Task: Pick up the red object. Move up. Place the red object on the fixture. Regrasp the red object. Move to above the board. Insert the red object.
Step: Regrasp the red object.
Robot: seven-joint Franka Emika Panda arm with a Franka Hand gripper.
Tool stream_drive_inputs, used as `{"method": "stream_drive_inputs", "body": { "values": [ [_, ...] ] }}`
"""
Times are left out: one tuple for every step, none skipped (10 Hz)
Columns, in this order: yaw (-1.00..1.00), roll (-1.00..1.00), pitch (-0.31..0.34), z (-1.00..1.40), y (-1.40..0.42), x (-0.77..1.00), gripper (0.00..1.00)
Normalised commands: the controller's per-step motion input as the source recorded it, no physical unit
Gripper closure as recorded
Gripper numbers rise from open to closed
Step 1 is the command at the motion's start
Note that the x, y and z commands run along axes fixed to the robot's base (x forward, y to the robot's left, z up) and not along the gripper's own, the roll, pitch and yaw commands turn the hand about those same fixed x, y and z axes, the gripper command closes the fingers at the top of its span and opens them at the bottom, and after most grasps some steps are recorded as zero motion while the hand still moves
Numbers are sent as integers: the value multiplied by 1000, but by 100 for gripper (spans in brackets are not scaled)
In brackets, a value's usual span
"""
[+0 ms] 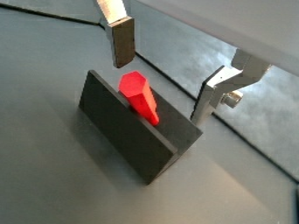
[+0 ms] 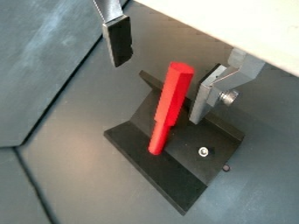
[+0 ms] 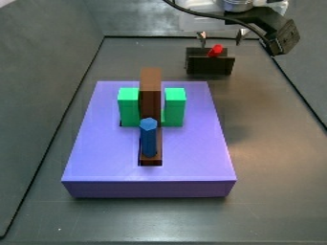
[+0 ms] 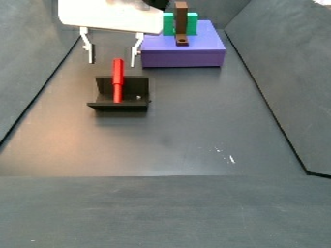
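**Red object parked on the fixture, jaws released above it**

The red object (image 4: 118, 78) is seen leaning on the fixture (image 4: 120, 97), left of centre in a side view, its lower end on the base plate and its upper end against the upright wall. In a wrist view the same peg (image 2: 170, 105) is shown tilted, foot on the dark plate (image 2: 176, 162), top resting at the wall edge. From the opposite wrist view only its upper part (image 1: 139, 94) is seen poking over the wall of the fixture (image 1: 135, 131).

The gripper (image 4: 112, 46) is held just above the peg, upper left of that side view, with the jaws spread wide and nothing grasped. One dark-padded finger (image 2: 118, 39) and the silver finger (image 2: 219, 92) are seen on either side of the peg, neither touching it.

In a side view the gripper (image 3: 224, 40) is placed at the top right, over the fixture (image 3: 211, 63). The board (image 3: 153, 144) is found centre frame, well apart, carrying the two green blocks (image 3: 129, 105), the brown bar (image 3: 149, 96) and the blue peg (image 3: 148, 136).
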Motion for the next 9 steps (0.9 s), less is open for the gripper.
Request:
{"method": "stream_drive_inputs", "body": {
  "values": [
    [194, 731, -54, -206, -6, 23, 0],
    [231, 797, -103, -289, -3, 37, 0],
    [254, 840, -71, -323, 0, 80, 0],
    [266, 846, -63, -323, 0, 57, 0],
    [269, 874, 0, -37, -34, 0, 0],
    [314, 906, 0, 0, -171, 46, 0],
    [174, 543, 0, 0, -237, 51, 0],
    [31, 300, 0, -74, -89, 106, 0],
    [0, 51, 0, -194, 46, 0, 0]
  ]
}}
